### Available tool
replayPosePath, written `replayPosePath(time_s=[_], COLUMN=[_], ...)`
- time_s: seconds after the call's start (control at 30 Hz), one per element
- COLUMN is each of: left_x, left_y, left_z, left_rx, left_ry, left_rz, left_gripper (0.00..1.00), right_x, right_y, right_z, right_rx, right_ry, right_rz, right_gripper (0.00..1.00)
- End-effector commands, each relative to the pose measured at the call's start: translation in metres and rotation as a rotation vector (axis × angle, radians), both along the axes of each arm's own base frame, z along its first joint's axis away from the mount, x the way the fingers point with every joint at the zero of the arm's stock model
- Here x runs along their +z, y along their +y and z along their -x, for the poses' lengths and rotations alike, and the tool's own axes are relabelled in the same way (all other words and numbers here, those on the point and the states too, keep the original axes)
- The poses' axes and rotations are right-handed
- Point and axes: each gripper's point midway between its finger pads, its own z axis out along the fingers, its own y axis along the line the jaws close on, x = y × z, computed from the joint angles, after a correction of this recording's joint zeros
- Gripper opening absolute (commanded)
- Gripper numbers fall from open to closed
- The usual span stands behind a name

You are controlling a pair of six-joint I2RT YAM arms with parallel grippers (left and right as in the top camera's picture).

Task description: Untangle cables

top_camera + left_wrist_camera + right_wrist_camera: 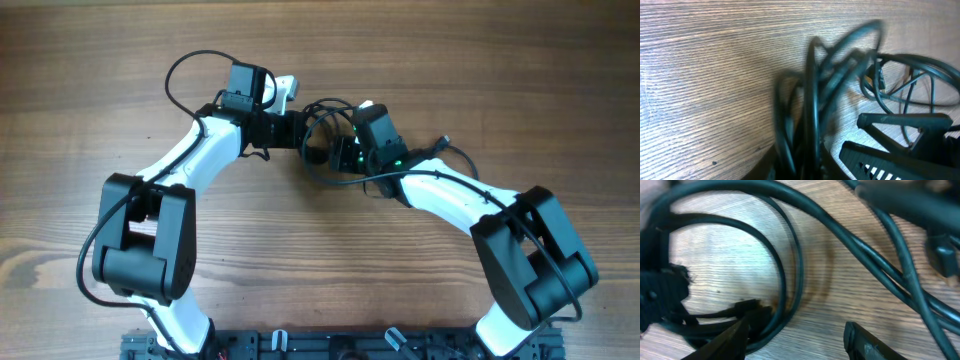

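Observation:
The cables [322, 108] are a small knot of thin black loops at the table's middle back, with both grippers meeting at it. From the left, my left gripper [305, 135] reaches into the knot. In its wrist view the blurred cables [812, 100] run down between its narrow jaws [800, 172] and fill the gap. My right gripper [338, 152] comes in from the right. Its wrist view shows it open [800, 340], with bare wood between the fingers [865, 342] and a loop of the cables [790, 255] lying against the left finger.
The right gripper's black fingers [900, 120] show at the right of the left wrist view, close to the bundle. A thicker arm wire [180, 75] loops out behind the left arm. Wooden table [480, 70] lies all round; a black rail [300, 345] runs along the front edge.

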Motion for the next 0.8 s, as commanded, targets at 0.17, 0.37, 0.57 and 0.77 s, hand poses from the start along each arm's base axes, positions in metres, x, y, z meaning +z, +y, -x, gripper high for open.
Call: replayPosePath(time_s=[0.17, 0.37, 0.57, 0.77], left_x=[0.012, 0.022, 0.007, -0.002], left_y=[0.004, 0.034, 0.069, 0.068], left_z=[0.001, -0.009, -0.02, -0.02], left_rx=[-0.007, 0.148, 0.321, 0.34], left_ry=[-0.015, 0.002, 0.044, 0.07], left_rz=[0.007, -0.021, -0.094, -0.088], left_gripper=[0.77, 0.76, 0.68, 0.66], right_x=[-0.002, -0.008, -0.005, -0.004], right_y=[0.017, 0.01, 0.005, 0.005], right_z=[0.004, 0.0, -0.01, -0.01], right_rx=[0.026, 0.008, -0.028, -0.028], right_ry=[0.035, 0.018, -0.032, -0.032], right_rz=[-0.086, -0.042, -0.021, -0.022], right_gripper=[0.63, 0.63, 0.59, 0.59])
